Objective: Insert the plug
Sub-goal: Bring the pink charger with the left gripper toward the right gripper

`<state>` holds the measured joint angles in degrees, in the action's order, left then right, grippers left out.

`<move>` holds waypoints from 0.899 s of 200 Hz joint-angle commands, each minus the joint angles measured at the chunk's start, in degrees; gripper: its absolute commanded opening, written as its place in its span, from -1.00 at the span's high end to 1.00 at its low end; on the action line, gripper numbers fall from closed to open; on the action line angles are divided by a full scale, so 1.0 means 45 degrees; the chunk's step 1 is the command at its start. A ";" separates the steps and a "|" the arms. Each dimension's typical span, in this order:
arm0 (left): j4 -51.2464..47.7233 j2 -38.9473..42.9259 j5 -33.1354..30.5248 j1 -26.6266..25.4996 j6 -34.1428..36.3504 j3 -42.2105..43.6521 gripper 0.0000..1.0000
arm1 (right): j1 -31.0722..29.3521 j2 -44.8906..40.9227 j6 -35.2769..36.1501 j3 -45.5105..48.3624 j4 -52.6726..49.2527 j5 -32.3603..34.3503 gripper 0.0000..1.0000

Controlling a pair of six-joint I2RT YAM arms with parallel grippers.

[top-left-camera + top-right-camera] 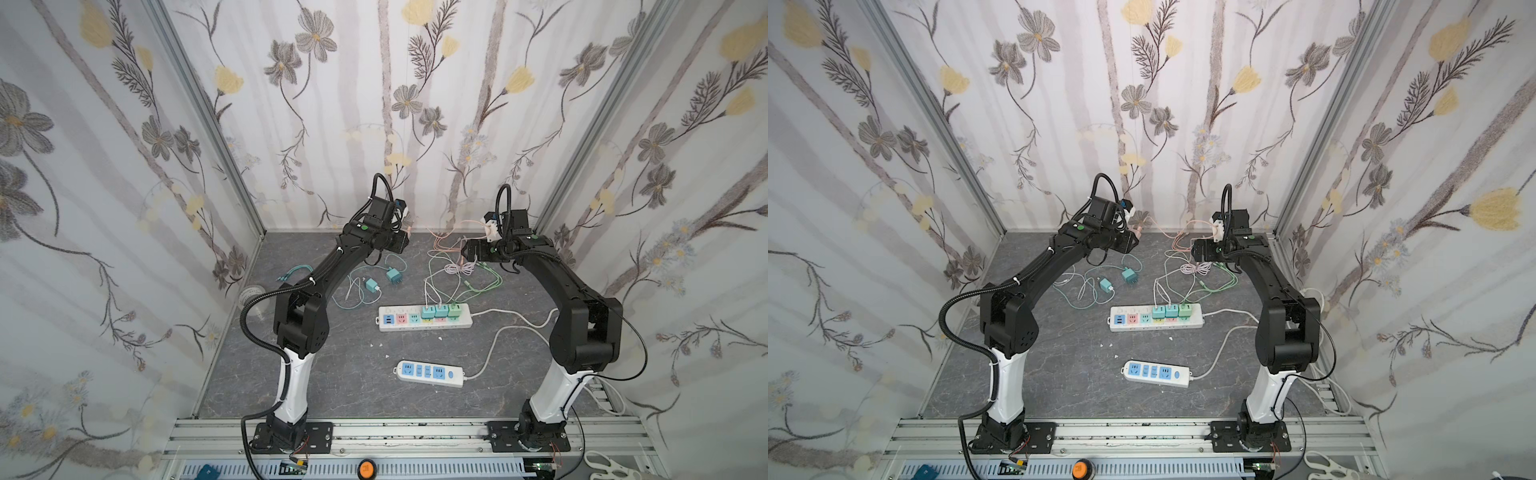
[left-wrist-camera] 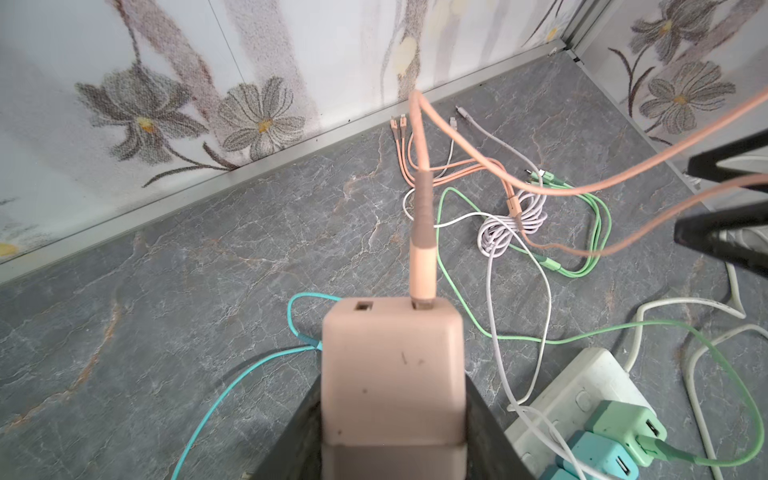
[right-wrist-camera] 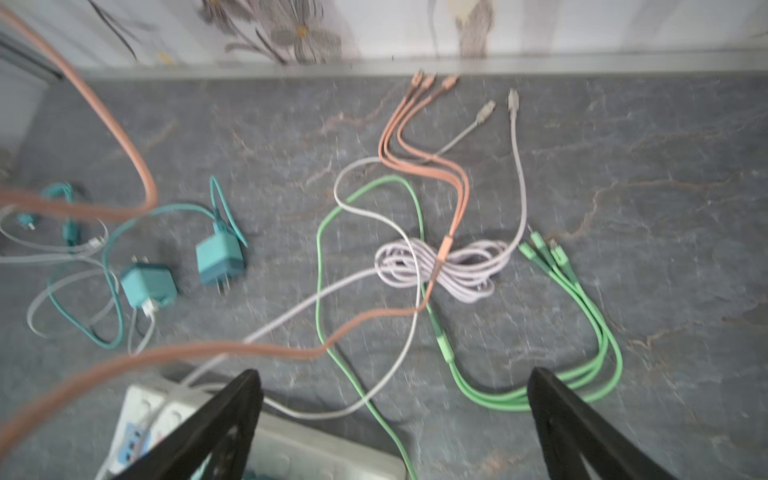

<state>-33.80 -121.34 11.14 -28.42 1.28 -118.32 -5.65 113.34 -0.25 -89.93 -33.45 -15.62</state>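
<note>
Two pincers hang over the far part of the bench (image 1: 332,374). The left pincer (image 2: 392,415) is closed about halfway on the sides of the pink plug (image 2: 392,365), lifted left of centre, so the peach cable (image 2: 422,137) leaves its top port freely; the prongs are hidden. The right pincer (image 3: 395,378) stands wide open and empty above loose cables (image 3: 440,270). On the white power strip (image 1: 424,327), mid-bench, free sockets (image 1: 401,319) lie at its left end, probably the target.
</note>
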 commanded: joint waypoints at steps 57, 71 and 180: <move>-0.0180 -0.2312 -0.1064 0.0350 -0.2464 -0.4370 1.00 | 0.0040 0.0413 0.3939 0.0278 -0.2920 0.0065 -0.99; -0.0379 -0.2748 -0.0025 0.0157 -0.2112 -0.5097 1.00 | 0.0045 -0.0012 0.3788 0.0338 -0.2627 -0.0361 -0.99; 0.0497 -0.0762 0.2100 -0.1281 0.4478 -0.0817 1.00 | 0.0045 -0.2948 0.0764 -0.0021 -0.2392 -0.6764 -0.93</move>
<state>-38.96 -130.13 13.76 -34.04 13.69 -128.97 -5.52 99.70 7.22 -89.56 -45.41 -34.79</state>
